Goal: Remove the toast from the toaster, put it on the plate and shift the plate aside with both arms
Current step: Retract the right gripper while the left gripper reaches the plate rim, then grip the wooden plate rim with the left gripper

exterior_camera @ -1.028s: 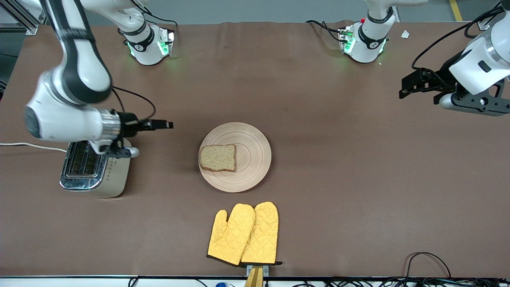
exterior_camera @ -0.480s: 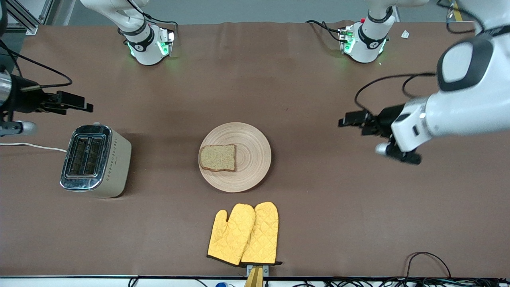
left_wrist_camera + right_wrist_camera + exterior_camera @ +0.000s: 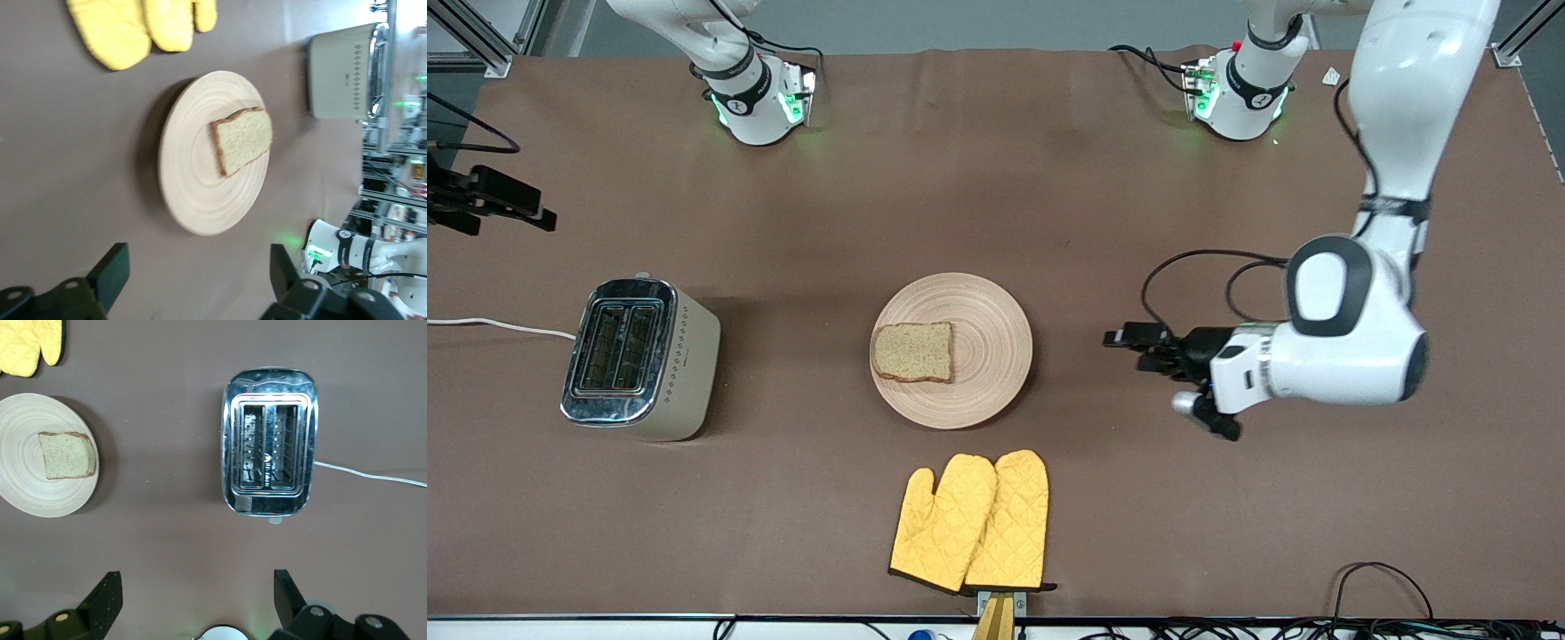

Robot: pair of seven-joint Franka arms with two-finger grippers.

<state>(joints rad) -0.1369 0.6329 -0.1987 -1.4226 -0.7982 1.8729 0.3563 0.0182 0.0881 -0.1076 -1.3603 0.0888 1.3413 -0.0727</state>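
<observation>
A pair of yellow oven mitts (image 3: 971, 522) is laid flat at the edge of the brown counter (image 3: 783, 498) nearest the front camera, the two overlapping side by side.

Farther from that camera than the mitts, the plate (image 3: 978, 356) is seated flat at mid-counter. The toast (image 3: 913, 352) is laid flat on the plate, on the part of it toward the right arm's end of the counter, with its crust within the rim. In the left wrist view the same slice (image 3: 243, 139) is seen on the ringed plate (image 3: 193, 193).

A chrome-topped toaster (image 3: 639, 358) is positioned upright toward the right arm's end, well apart from the plate, with both slots seen unoccupied in the right wrist view (image 3: 271, 459). A white cord (image 3: 498, 326) is run from it toward the counter's end.

The left pincer (image 3: 1138, 347) is held above bare counter beside the plate, toward the left arm's end, apart from the rim. Its fingers (image 3: 113, 270) are spread wide and nothing is gripped.

The right pincer (image 3: 503, 203) is held over the counter's edge at the right arm's end, farther from the front camera than the toaster. Its fingers (image 3: 107, 597) are likewise spread wide and nothing is carried.
</observation>
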